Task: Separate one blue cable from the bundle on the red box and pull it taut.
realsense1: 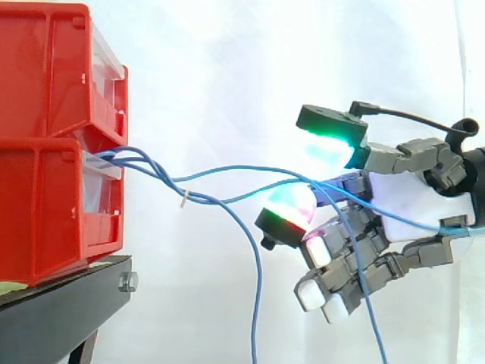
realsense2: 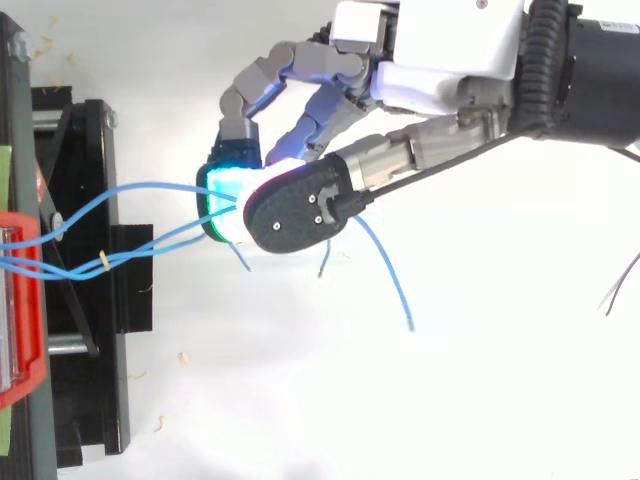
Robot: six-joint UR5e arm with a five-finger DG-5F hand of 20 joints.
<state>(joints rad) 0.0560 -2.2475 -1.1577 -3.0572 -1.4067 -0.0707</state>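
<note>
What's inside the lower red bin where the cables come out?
The blue cables enter the lower red bin at the top edge of its clear front panel. The red wall covers how they are fixed inside.

The hand extends from the right, fingers and thumb pinching a blue cable.
</note>
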